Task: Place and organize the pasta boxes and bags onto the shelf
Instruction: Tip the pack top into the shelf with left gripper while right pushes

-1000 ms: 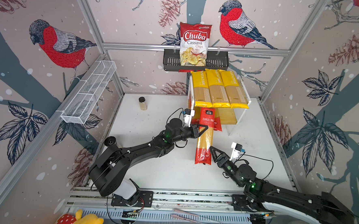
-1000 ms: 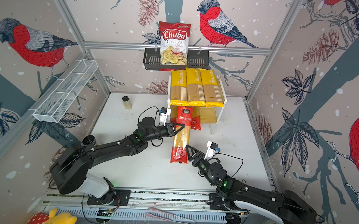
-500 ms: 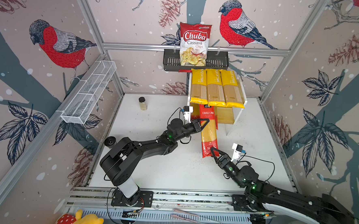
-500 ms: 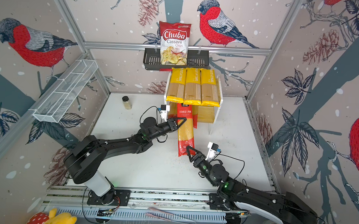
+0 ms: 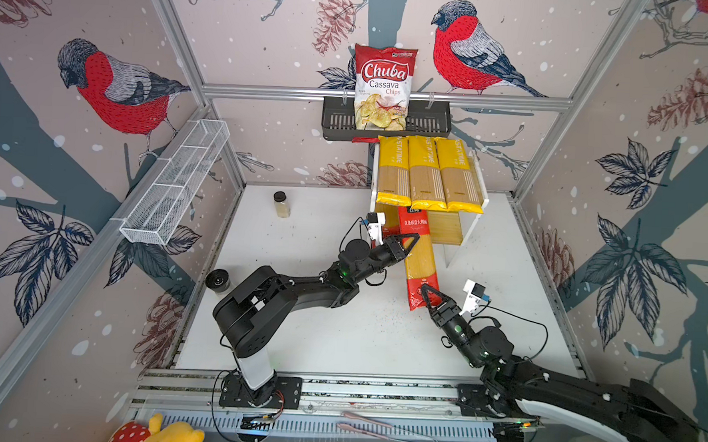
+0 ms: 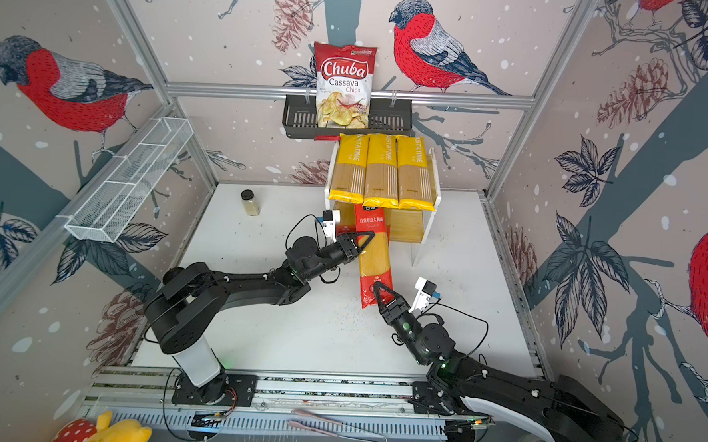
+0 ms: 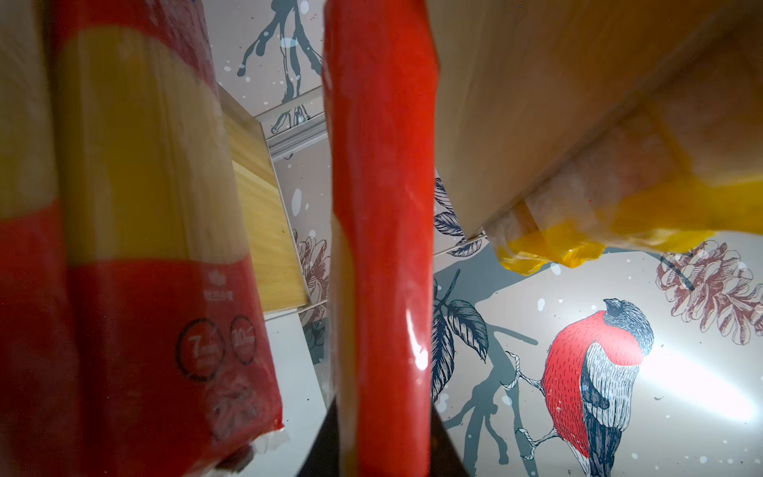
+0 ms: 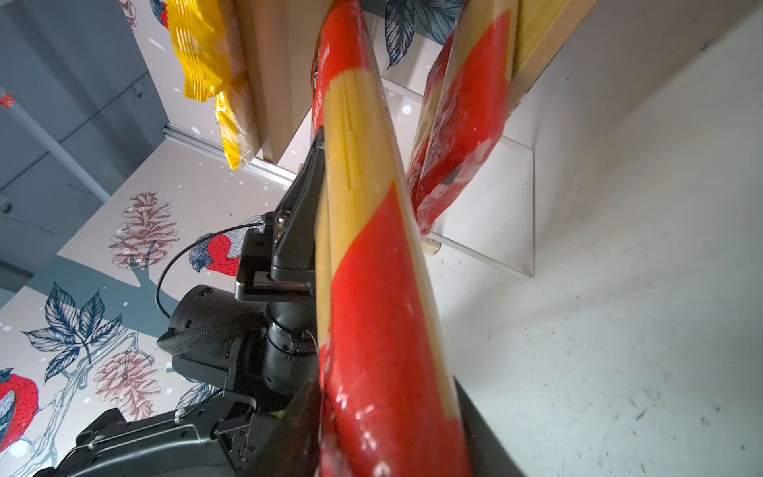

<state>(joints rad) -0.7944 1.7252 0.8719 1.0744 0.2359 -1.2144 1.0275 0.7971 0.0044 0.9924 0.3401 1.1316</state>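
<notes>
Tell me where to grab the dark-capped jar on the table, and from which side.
I'd grip the jar around its body, just under the cap, coming in level from the front. It stands upright and alone on the table, so its sides are free.

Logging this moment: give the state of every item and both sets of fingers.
Yellow packs: side by side on the shelf's top.
Red pack: off the table, slanted, far end at the shelf's lower level.
Other red packs: on the lower level.
Left fingers: shut on red pack.
Right fingers: around red pack's near end; grip unclear.
Chips bag: upright in basket.
Jar: upright, capped.
</notes>
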